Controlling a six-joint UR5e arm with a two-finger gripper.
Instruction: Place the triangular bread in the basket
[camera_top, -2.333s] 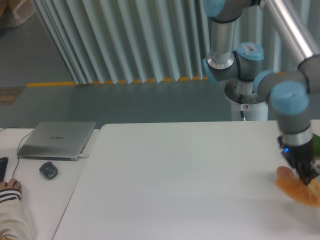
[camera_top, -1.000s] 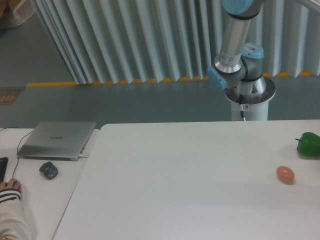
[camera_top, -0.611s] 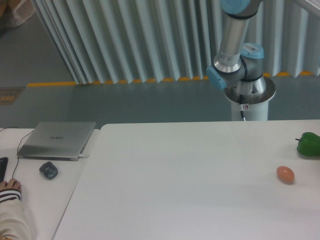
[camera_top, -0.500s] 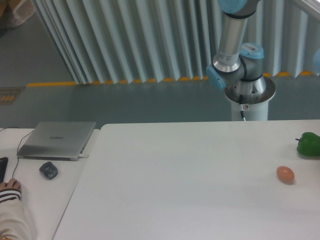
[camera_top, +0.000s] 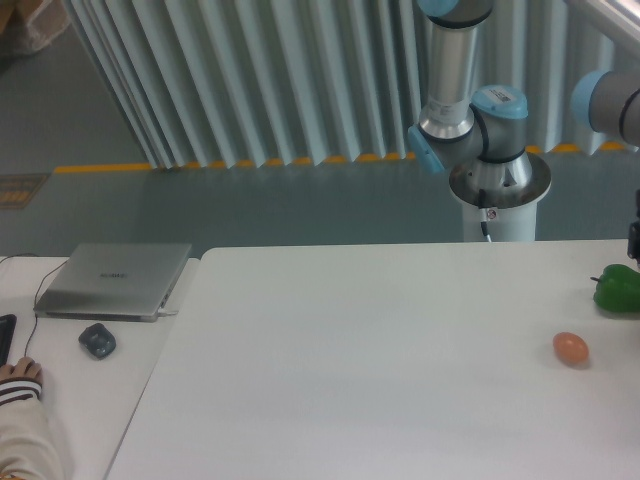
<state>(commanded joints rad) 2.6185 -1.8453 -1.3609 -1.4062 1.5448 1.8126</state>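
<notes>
The triangular bread is out of view, and so is the basket. Of the arm I see the base column (camera_top: 446, 70) at the back and a blue-capped joint (camera_top: 605, 100) at the upper right. A dark sliver of the arm's tool end (camera_top: 635, 232) shows at the right edge, just above the green pepper. The gripper's fingers are cut off by the frame, so I cannot tell whether it is open or shut, or whether it holds anything.
A small brownish-pink egg (camera_top: 571, 348) lies on the white table (camera_top: 380, 360) at the right. A green pepper (camera_top: 617, 288) sits behind it by the right edge. On the left side table are a closed laptop (camera_top: 115, 280), a mouse (camera_top: 97, 341) and a person's hand (camera_top: 20, 378).
2.3 s ago the gripper held the bread low at the right edge beside the egg. It then left the view with the bread. Now the arm's end shows again at the right edge.
</notes>
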